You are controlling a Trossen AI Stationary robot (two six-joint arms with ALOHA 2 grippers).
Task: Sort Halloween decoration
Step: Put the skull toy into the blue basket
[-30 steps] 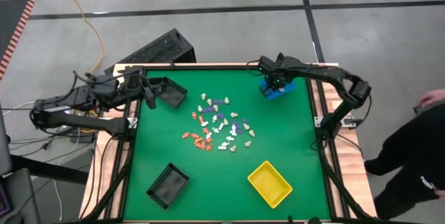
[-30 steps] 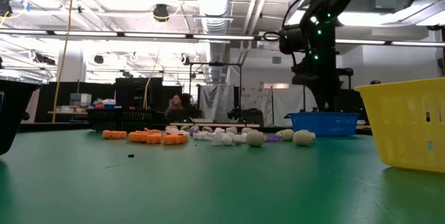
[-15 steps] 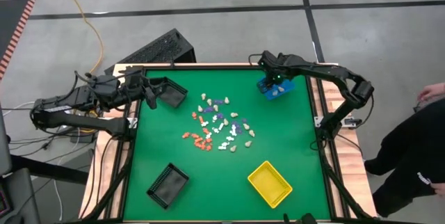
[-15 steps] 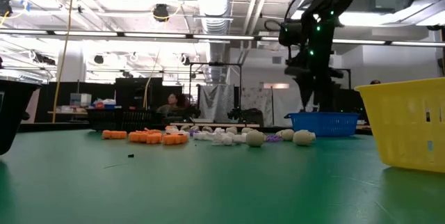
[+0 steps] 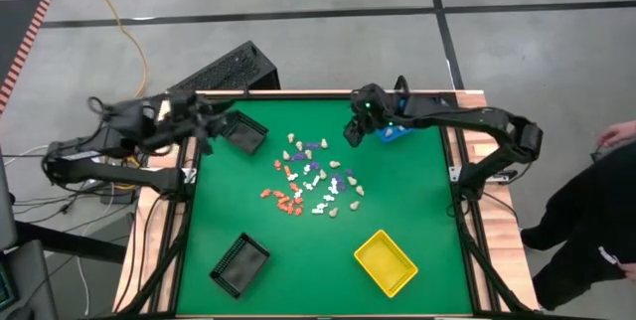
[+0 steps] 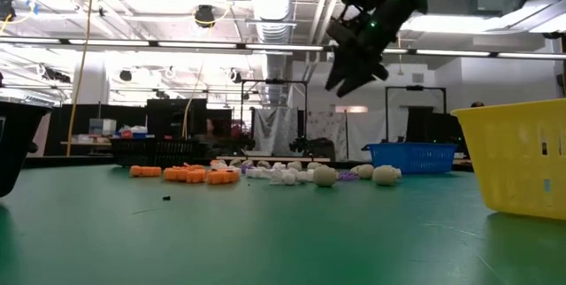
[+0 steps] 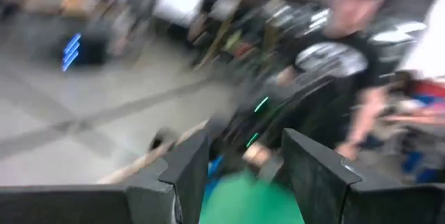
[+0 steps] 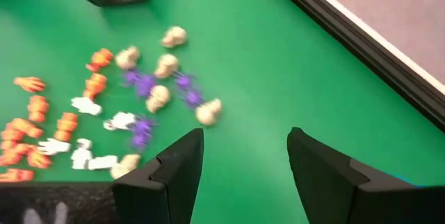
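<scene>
- left claw (image 5: 211, 131) is swinging upward over the bench's (image 5: 417, 211) back-left corner, right by a black bin (image 5: 243, 132), prongs spread with nothing between them. Looks like it's still moving.
- second black bin (image 5: 239, 263) sits near the front-left corner, well away from everything else.
- Halloween decoration (image 5: 312, 176) is one loose scatter in the middle of the bench: orange pieces toward the left and front of the pile, white ones through the middle, purple and beige toward the right and back. Some touch, some lie apart.
- my guess on handling: tiny, hard, super light bits, so they'll skid or flick away if nudged. The beige ones look roundish and probably roll. I'd pinch one across its narrow middle, coming straight down, and start with a loner on the pile's edge so the prongs don't drag neighbours along.
- right claw (image 5: 352, 133) hangs in the air just off the back-right edge of the scatter, prongs apart and empty, not touching anything.
- blue bin (image 5: 397, 133) is near the back-right corner, partly under the right arm.
- yellow bin (image 5: 386, 261) is toward the front, right of centre.
</scene>
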